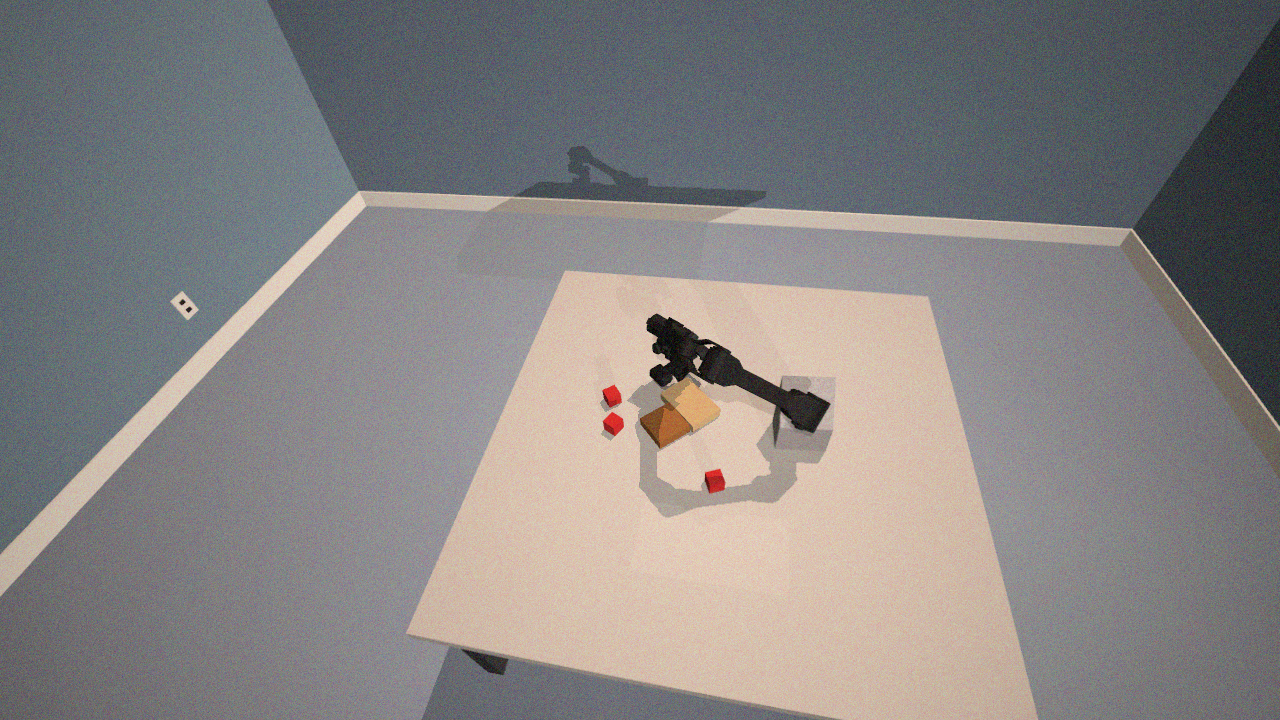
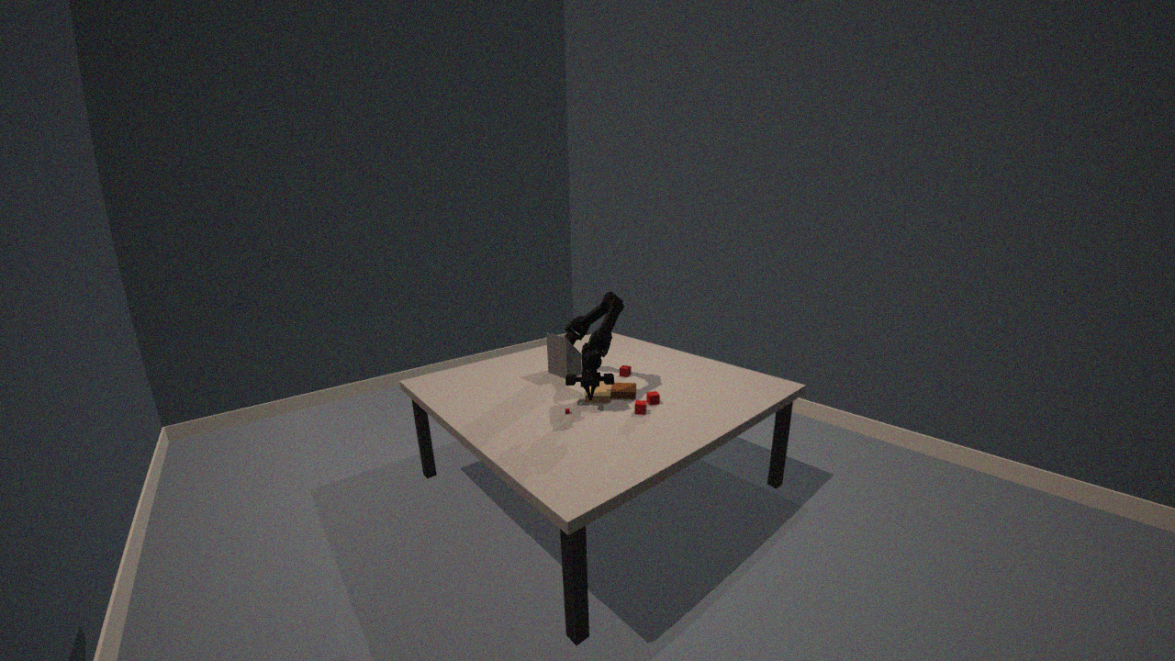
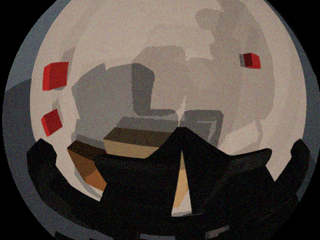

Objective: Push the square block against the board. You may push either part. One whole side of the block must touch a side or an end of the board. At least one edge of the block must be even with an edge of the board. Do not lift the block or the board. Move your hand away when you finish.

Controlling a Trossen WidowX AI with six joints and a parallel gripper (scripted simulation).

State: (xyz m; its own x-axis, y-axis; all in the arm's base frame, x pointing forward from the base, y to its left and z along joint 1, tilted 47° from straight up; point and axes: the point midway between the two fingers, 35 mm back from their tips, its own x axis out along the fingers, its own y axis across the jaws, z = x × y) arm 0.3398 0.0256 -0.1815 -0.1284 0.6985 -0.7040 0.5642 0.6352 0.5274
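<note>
The hand [image 2: 589,398] [image 3: 181,131] was closed on nothing beside the board [image 1: 691,405] [image 3: 131,149], against which the block [image 1: 663,426] [image 2: 623,391] [image 3: 87,167] was seen lying; by an off-centre push, the board could have been twisted and their edges misaligned.

A black six-joint arm [image 1: 756,383] [image 2: 606,322] rises from its base to a high, sharply bent elbow, its forearm dropping steeply toward a low wrist. The gripper [image 1: 662,374] [image 2: 589,397] [image 3: 181,131] points downward, its two dark fingers shut, tips meeting, with a narrow gap between them farther up.
</note>
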